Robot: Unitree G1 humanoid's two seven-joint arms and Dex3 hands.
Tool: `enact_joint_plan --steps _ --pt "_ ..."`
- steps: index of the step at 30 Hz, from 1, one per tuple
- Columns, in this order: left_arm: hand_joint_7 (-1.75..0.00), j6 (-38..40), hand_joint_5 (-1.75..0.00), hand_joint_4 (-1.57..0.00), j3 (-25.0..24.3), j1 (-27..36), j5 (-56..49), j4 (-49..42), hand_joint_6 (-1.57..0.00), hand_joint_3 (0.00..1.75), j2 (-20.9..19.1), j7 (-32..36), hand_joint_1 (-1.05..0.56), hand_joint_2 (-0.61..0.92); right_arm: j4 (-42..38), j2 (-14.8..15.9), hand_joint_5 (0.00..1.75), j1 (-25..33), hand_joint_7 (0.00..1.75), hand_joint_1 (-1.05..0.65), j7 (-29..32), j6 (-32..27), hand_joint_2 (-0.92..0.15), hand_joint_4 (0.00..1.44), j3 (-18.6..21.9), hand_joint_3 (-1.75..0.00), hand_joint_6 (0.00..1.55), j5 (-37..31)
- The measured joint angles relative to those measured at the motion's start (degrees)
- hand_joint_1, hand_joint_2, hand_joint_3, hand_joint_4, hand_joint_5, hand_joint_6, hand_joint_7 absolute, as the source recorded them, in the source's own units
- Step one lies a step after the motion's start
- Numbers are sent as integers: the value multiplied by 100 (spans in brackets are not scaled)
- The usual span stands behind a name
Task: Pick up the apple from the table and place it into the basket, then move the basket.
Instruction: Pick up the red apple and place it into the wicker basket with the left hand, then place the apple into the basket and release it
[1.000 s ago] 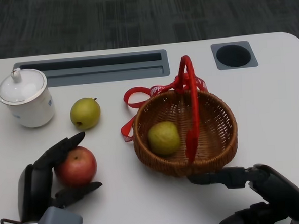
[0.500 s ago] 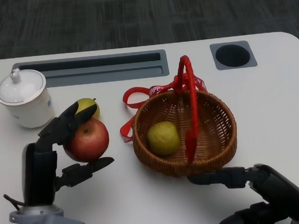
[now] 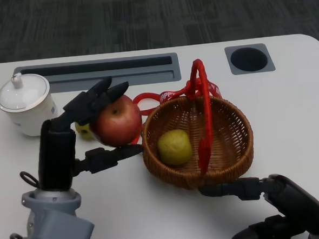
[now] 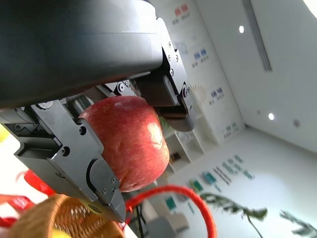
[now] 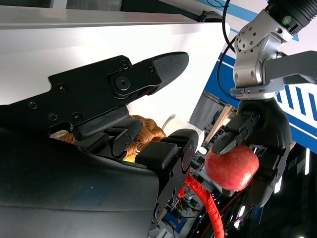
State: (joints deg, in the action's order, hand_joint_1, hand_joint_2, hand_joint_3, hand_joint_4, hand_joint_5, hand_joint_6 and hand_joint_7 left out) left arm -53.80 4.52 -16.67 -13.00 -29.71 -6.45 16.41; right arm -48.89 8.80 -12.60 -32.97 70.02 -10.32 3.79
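I counted one red apple (image 3: pixel 116 121), two green pears, one (image 3: pixel 174 146) in the single wicker basket (image 3: pixel 235 158) and one (image 3: pixel 85 131) left of it, and one lidded cup (image 3: pixel 26 104).

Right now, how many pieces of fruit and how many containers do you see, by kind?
Apple: 1, in the left hand
Pears: 2, one in the basket, one on the table mostly hidden behind the hand
Basket: 1
Lidded cup: 1
Total: 5
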Motion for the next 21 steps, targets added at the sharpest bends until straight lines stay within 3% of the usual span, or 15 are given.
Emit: enact_joint_plan --steps 11,21 --pt "0 338 -1 -122 107 -557 498 -553 -111 0 527 -1027 6 81 158 -8 0 143 0 -57 14 -43 -89 73 5 0 66 18" --pt "0 378 0 -118 109 -962 474 -1657 -108 0 777 -1258 2 81 418 9 0 296 0 -54 73 -151 -87 74 13 0 67 -25"
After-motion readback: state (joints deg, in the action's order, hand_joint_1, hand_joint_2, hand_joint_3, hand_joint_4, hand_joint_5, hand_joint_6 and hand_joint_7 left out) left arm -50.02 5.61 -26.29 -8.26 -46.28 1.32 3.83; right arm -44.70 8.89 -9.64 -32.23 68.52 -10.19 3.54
